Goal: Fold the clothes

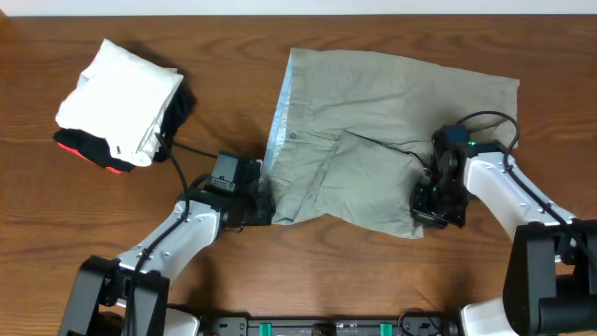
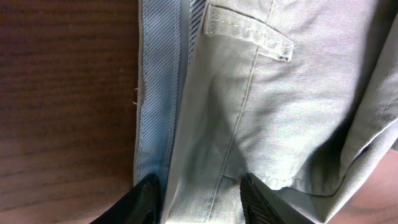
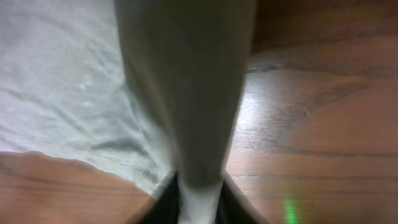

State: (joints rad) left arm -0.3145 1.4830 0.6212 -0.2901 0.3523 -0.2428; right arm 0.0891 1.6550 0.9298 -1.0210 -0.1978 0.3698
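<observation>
The light khaki trousers [image 1: 392,103] lie partly folded at the table's middle and right, waistband with pale blue lining [image 1: 280,103] to the left. My left gripper [image 1: 261,203] is at the lower left waistband corner. In the left wrist view its fingers [image 2: 200,202] stand part open around khaki cloth [image 2: 280,93], not gripping it. My right gripper [image 1: 437,203] is at the trousers' lower right edge. In the right wrist view its jaws [image 3: 200,202] are shut on a raised fold of the trousers [image 3: 186,81].
A stack of folded garments, white [image 1: 121,98] on top of black and red [image 1: 98,157], sits at the far left. Bare wooden table [image 1: 373,271] lies in front of the trousers. A black cable [image 1: 191,149] runs from the stack to the left arm.
</observation>
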